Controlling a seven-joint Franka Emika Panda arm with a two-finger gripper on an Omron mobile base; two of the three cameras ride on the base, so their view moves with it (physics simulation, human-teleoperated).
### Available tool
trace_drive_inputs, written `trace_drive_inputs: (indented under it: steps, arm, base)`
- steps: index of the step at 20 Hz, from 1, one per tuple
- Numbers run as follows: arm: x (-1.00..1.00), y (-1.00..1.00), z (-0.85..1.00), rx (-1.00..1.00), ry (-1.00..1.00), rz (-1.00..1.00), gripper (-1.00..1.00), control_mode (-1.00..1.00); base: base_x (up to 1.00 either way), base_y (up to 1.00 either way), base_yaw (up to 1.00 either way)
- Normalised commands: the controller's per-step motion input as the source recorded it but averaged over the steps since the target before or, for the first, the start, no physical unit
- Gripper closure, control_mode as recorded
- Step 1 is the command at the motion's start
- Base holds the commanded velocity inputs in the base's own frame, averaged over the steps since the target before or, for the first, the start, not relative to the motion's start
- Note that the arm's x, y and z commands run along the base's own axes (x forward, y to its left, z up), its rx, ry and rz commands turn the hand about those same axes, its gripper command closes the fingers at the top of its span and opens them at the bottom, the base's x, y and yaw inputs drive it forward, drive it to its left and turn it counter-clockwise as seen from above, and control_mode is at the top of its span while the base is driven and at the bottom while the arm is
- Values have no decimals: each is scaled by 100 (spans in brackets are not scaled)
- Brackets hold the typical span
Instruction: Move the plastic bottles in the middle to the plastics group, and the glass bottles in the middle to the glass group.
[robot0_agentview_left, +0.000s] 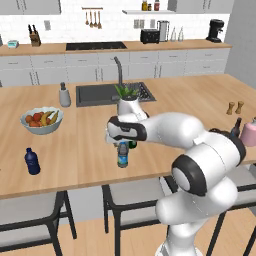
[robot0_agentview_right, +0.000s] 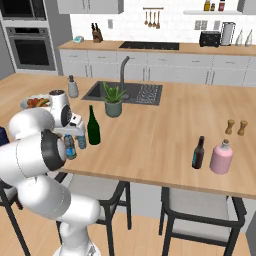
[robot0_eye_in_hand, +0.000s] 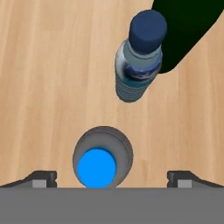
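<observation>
My gripper (robot0_eye_in_hand: 112, 178) hangs open straight above a small clear plastic bottle (robot0_eye_in_hand: 102, 157) with a bright blue cap, its fingertips (robot0_eye_in_hand: 41, 178) wide on either side and apart from it. A second plastic bottle (robot0_eye_in_hand: 140, 57) with a dark blue cap stands just beyond, beside the tall dark-green glass bottle (robot0_eye_in_hand: 188, 30). From the right base view the two plastic bottles (robot0_agentview_right: 69, 146) (robot0_agentview_right: 81, 141) stand under the hand, left of the glass bottle (robot0_agentview_right: 93, 126). The plastics group's dark-blue bottle (robot0_agentview_left: 32, 161) stands far left. The glass group's slim dark bottle (robot0_agentview_right: 198, 153) stands far right.
A fruit bowl (robot0_agentview_left: 41, 120), a soap dispenser (robot0_agentview_left: 64, 95), the sink (robot0_agentview_left: 112, 94) and a potted plant (robot0_agentview_right: 113, 100) lie behind the bottles. A pink bottle (robot0_agentview_right: 221, 157) and two wooden shakers (robot0_agentview_right: 236, 127) stand at the right. Stools sit under the counter's near edge.
</observation>
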Motion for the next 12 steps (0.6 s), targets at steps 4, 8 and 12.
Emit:
trace_drive_inputs:
  steps: [4,8,12]
  arm:
    - [15,7,-3,0,0,0,-100,-100]
    - [6,0,-7,0,0,0,-100,-100]
    - [0,0,-11,0,0,3,-100,-100]
  base:
    - [0,0,0]
    - [0,0,0]
    - [0,0,0]
